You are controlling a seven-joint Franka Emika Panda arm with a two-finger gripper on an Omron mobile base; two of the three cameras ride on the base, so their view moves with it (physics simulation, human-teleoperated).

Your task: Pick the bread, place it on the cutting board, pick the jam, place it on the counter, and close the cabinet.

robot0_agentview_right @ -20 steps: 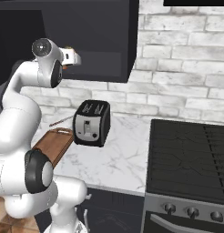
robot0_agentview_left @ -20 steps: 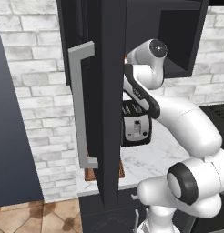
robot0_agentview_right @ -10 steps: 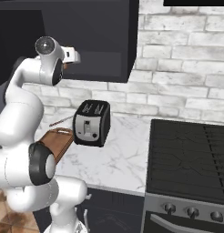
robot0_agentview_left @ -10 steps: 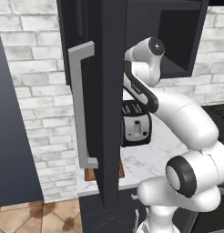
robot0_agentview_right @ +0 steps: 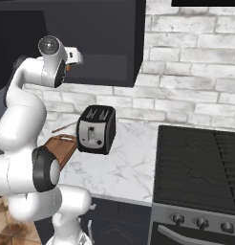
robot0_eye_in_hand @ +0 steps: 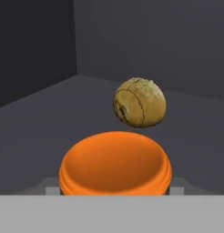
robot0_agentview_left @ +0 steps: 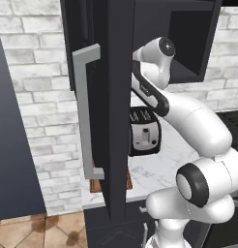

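Cabinet door: one dark navy-black door (robot0_agentview_left: 113,97) stood swung open at the left, edge-on to the left base view, bearing one long grey bar handle (robot0_agentview_left: 84,111).
Wall cabinet: one dark navy-black wall cabinet (robot0_agentview_right: 110,38) hung above the desk, its interior open toward the arm.
Cutting board: one reddish-brown wooden board (robot0_agentview_right: 62,148) with a raised rim lay on the desk left of the toaster; nothing could be seen on the part in view.
Toaster: one black two-slot toaster (robot0_agentview_right: 95,129) with a silver front stood on the desk just right of the board.
Desk: one white marble slab with grey veins (robot0_agentview_right: 124,167) ran between the board and the stovetop.
Stovetop: one black ribbed stovetop (robot0_agentview_right: 200,162) sat at the right, with three knobs visible below its front edge.
End effector: the white hand (robot0_agentview_right: 71,57) reached into the cabinet opening; whether its jaws gripped anything could not be told.
Jam: one small orange jar (robot0_eye_in_hand: 114,164) stood on the cabinet's dark floor, close up at the bottom of the hand view, directly in front of the end effector.
Bread: one round yellowish-tan cracked bun (robot0_eye_in_hand: 140,102) sat on the same cabinet floor just behind the jar, slightly to its right in the hand view.
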